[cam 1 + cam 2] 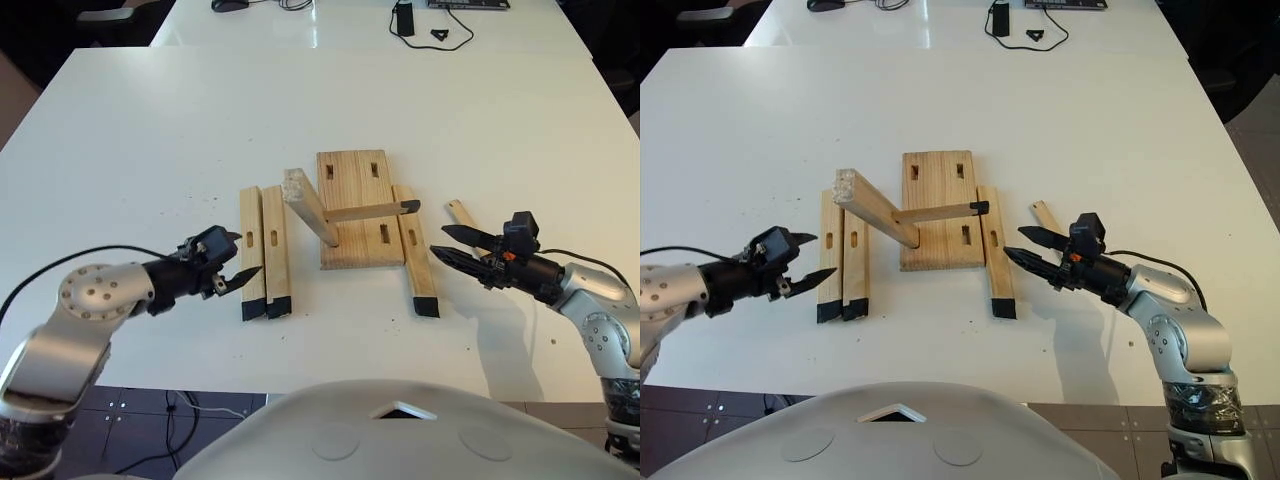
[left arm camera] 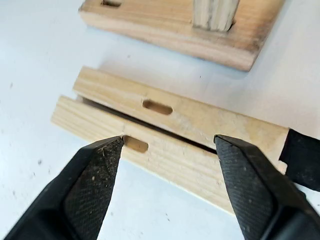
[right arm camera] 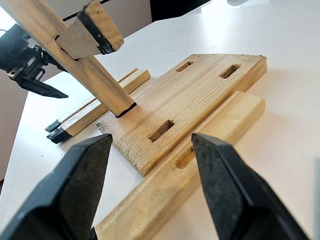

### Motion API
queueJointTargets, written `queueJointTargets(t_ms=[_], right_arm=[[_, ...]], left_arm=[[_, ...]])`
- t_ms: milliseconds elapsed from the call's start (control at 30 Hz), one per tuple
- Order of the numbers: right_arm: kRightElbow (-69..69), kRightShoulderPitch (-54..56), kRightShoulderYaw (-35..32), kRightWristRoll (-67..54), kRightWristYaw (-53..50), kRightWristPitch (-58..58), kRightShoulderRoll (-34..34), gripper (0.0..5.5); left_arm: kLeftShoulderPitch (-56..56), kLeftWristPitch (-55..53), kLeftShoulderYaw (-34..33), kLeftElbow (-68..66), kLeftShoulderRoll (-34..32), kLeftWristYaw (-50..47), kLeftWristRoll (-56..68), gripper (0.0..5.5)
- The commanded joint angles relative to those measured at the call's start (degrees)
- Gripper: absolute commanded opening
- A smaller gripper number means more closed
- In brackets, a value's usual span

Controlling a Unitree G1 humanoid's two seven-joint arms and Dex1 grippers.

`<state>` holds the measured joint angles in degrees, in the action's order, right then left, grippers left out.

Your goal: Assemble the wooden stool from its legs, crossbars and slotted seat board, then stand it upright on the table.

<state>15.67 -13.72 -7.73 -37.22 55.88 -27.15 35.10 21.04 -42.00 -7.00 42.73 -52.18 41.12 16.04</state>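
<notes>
One leg (image 1: 310, 207) slotted.
Left gripper (image 1: 250, 252) (9 o'clock of seat board (image 1: 352, 172)) and right gripper (image 1: 438, 240) (3 o'clock) spread, apparently to take loose legs (image 1: 265, 250).

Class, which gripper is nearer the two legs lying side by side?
Left. The left gripper is open right beside the two legs; the right gripper is past the seat board.

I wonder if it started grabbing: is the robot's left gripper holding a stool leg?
No, the left gripper is open and empty, and the two legs lie flat on the table.
</notes>
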Motion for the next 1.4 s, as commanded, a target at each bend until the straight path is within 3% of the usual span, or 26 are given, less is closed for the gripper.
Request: queueJointTargets(t_ms=[33,200,467,800,1100,1233,1400], right_arm=[[1.5,-1.0,-1.2,0.2,-1.4,0.7,-0.5,2.92],[1.9,-0.9,-0.3,1.2,-2.0,0.9,-0.9,2.92],[2.1,-1.4,0.0,2.0,-2.3,1.3,-1.3,2.92],[0.9,-1.2,2.2,4.9,-3.1,3.4,-1.8,2.92],[-0.4,0.4,2.3,5.6,-2.9,3.8,-1.3,2.92],[-2.1,2.8,-0.5,4.3,-3.6,3.9,-1.0,2.92],[-7.0,10.6,-8.5,-1.2,-7.8,1.6,-2.1,2.92]], left_arm=[[2.3,-4.9,1.9,3.3,2.6,-4.5,-1.1,3.34],[4.5,-3.7,5.0,0.9,0.5,-6.0,-5.5,3.34],[4.6,2.5,3.0,-8.0,-2.9,-3.1,-8.8,3.34],[-1.1,2.3,-1.1,-19.2,2.1,4.6,1.7,3.34],[-3.3,4.8,-3.8,-26.0,5.2,5.2,5.0,2.04],[-9.0,7.5,-8.2,-25.7,6.2,3.1,6.4,2.03],[-22.5,4.6,-13.3,-21.7,8.4,-3.0,12.0,2.03]])
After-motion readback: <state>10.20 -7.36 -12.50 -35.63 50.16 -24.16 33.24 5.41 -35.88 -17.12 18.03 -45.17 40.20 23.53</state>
